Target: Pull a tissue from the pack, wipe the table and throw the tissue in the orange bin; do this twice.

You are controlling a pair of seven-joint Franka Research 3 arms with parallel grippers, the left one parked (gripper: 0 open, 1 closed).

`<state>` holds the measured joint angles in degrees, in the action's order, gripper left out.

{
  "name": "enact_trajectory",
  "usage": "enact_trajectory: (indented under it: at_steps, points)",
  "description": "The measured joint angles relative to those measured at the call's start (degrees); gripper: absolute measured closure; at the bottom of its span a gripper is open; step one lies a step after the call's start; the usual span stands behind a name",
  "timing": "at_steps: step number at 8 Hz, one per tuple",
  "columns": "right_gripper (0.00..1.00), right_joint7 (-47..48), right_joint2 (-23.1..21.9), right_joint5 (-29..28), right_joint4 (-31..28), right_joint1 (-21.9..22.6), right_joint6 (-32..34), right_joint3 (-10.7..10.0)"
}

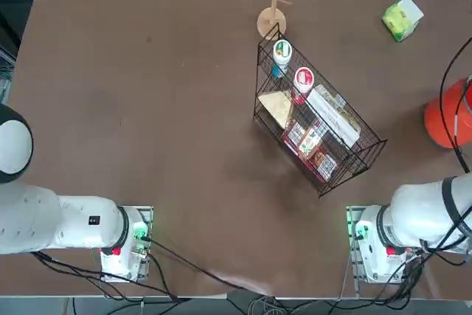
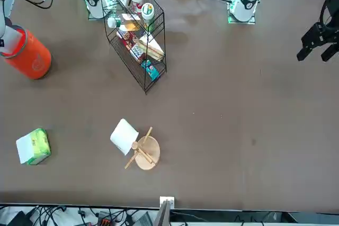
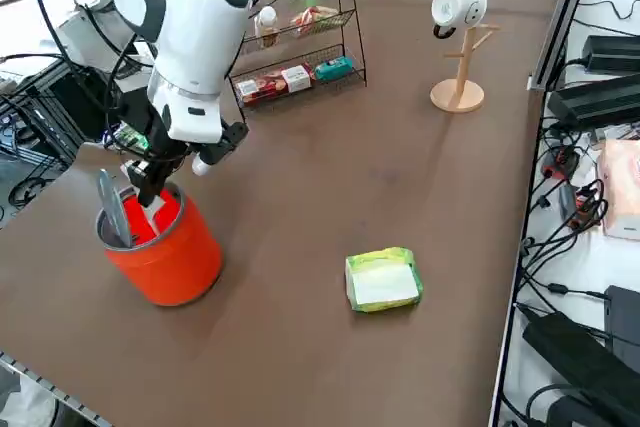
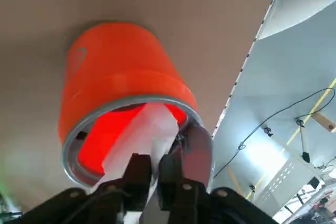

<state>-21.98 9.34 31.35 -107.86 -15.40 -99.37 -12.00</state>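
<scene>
Brown table [image 1: 147, 108]; cables [image 3: 570, 197] alongside

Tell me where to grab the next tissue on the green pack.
Pinch the white tissue showing in the top opening of the pack, coming straight down from above. The pack lies flat on the table, opening up, with open space around it.
</scene>
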Motion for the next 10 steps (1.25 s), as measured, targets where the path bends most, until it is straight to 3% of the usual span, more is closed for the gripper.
enact_trajectory:
  at_steps: [4,5,10]
  points:
    - [0.07,-0.60,0.36,-0.05,0.41,-0.11,-0.65,0.22]
    - [0.00,-0.61,0.31,-0.93,1.32,-0.09,-0.74,0.53]
    - [0.00,-0.96,-0.19,-20.80,12.84,4.83,0.04,2.60]
